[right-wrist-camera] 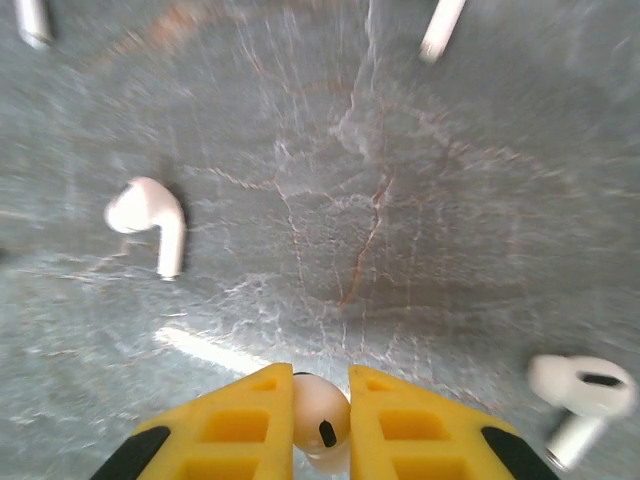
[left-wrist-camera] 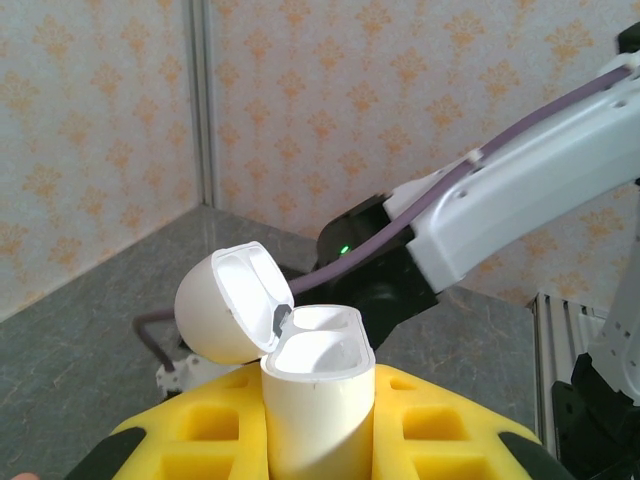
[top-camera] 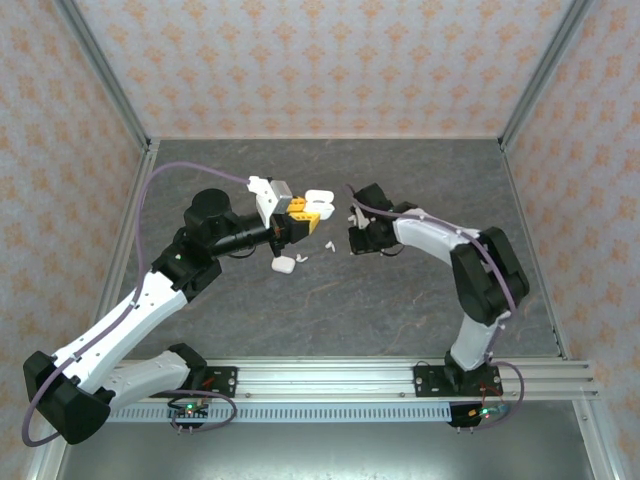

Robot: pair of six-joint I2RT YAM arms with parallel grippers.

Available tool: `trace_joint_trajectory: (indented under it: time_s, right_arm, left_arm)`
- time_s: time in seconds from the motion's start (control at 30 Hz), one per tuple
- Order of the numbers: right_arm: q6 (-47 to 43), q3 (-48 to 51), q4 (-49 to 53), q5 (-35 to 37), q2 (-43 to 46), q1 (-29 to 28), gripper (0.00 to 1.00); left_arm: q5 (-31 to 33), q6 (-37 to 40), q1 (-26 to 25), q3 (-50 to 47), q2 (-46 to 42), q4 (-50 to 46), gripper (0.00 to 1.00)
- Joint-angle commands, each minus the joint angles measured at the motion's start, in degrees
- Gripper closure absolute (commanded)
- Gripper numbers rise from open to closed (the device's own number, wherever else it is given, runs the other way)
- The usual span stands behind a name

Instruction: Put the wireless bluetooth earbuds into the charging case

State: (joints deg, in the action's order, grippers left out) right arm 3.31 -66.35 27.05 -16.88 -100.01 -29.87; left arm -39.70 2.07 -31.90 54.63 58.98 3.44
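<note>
Around the work, the grey marbled counter (top-camera: pixel 400 300) carries scattered white pieces. In the right wrist view one loose earbud (right-wrist-camera: pixel 150 218) lies at the left of the frame, and another loose earbud (right-wrist-camera: pixel 583 392), blurred, lies at the lower right. Two stems poke in at the top corners. From above, a white pebble-like case (top-camera: pixel 283 264) sits on the counter just below the left tool (top-camera: pixel 298 216), with small white bits beside it. In the left wrist view the right arm (left-wrist-camera: pixel 520 200), white with a purple cable, crosses the upper right of the frame behind the case. Patterned orange-on-pale walls close in the back and sides. The left tool's yellow fingers (left-wrist-camera: pixel 450 430) are clamped on the charging case (left-wrist-camera: pixel 318 355), which stands upright at bottom centre. It is glossy white, with its rounded lid (left-wrist-camera: pixel 225 300) swung back to the left and its wells showing. The right tool (right-wrist-camera: pixel 320 420) is closed tight on a white earbud (right-wrist-camera: pixel 320 408) at the bottom centre of its view. The bud is round-headed with a small dark slot.
</note>
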Motion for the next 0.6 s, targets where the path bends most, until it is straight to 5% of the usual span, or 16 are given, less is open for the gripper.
trace_joint_trajectory:
  time_s: [0.0, 0.37, 0.57]
  right_arm:
    - [-0.9, 0.7, 0.4, 4.6, 8.5, -0.3, 0.84]
    - [-3.3, 1.3, 0.9, 7.8, 30.2, -0.3, 0.84]
    - [-4.8, 0.0, -1.0, 2.4, 37.7, -0.4, 0.85]
  left_arm:
    - [1.9, 0.5, -0.6, -1.9, 0.9, 3.0, 1.0]
    - [-1.3, -2.2, -0.7, -2.9, 7.8, 7.8, 1.0]
    - [-3.7, -1.9, -1.1, -1.8, 11.1, 8.4, 1.0]
